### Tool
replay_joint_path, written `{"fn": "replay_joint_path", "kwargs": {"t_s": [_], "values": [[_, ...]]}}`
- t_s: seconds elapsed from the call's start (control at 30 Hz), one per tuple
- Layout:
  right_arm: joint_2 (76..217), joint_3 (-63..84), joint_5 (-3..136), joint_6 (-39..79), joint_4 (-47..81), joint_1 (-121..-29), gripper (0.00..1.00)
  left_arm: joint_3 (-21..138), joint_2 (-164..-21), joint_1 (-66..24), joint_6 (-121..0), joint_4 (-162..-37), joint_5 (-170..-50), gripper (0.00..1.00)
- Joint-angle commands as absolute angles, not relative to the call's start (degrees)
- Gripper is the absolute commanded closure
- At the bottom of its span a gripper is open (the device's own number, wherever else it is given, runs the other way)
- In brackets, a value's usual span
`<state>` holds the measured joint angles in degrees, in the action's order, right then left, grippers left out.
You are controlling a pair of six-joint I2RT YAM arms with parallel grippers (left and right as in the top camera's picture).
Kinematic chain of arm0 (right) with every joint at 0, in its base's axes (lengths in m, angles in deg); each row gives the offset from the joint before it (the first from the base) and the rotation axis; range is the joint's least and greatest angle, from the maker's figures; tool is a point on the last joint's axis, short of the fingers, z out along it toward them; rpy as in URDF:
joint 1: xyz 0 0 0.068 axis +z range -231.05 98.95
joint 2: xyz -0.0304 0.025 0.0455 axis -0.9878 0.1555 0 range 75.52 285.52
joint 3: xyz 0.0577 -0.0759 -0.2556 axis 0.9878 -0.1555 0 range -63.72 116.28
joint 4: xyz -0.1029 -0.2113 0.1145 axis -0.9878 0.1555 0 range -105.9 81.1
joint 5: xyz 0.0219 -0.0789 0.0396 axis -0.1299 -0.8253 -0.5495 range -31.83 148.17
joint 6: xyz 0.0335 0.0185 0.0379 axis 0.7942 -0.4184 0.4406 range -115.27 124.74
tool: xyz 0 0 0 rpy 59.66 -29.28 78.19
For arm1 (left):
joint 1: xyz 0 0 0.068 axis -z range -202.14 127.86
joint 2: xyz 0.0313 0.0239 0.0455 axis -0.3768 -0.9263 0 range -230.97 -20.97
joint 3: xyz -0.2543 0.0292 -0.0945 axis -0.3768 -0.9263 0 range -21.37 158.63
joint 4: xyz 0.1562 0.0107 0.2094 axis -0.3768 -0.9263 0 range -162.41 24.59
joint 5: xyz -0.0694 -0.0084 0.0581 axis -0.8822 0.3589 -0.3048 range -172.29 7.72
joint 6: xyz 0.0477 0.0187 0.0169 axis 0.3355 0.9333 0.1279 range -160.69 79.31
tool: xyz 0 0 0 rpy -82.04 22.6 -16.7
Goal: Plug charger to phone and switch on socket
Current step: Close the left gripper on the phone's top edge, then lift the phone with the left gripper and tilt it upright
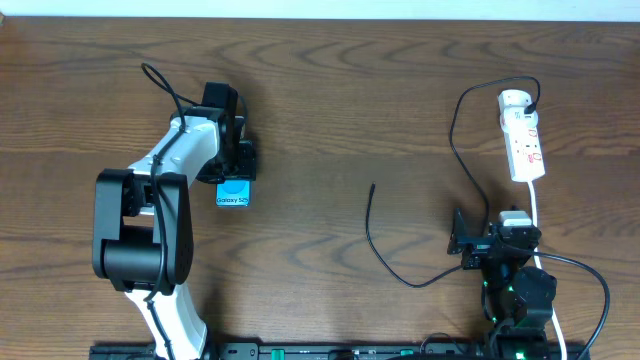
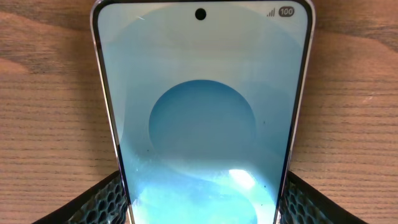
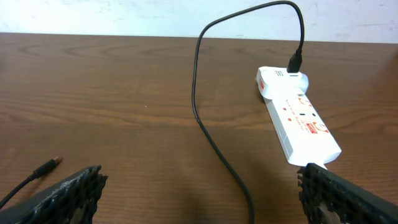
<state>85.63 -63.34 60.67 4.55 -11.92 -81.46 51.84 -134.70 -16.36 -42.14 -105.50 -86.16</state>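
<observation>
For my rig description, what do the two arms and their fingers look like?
The left arm has white links, black joint housings and a thin black cable. The right arm is mostly black. Fingers on both show black honeycomb-textured pads.

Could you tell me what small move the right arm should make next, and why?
Probably swing the open right gripper left toward the charger tip to pick it up: the tip lies loose on the table, its plug already sits in the socket, and the left gripper holds the phone.

overhead top-down, left wrist close over phone (image 2: 199, 124)
</observation>
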Motion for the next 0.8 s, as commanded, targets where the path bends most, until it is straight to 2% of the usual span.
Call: {"fn": "replay_joint_path", "kwargs": {"t_s": [0.0,0.5,0.77], "values": [[85.5,-63.4,60.2,5.4,-11.7,-80.6,0.01,51.0,-136.4,-16.4,-42.2,-106.9,-86.8,0.93],[85.5,-63.4,60.2,5.4,-11.7,-80.6,0.01,51.4,-130.5,-16.4,-42.2,-108.7,-86.9,0.93],[85.5,-63.4,60.2,5.4,-11.7,-80.6,0.01,51.4,-122.6,-16.4,-42.3,-109.2,-92.1,0.92]]}}
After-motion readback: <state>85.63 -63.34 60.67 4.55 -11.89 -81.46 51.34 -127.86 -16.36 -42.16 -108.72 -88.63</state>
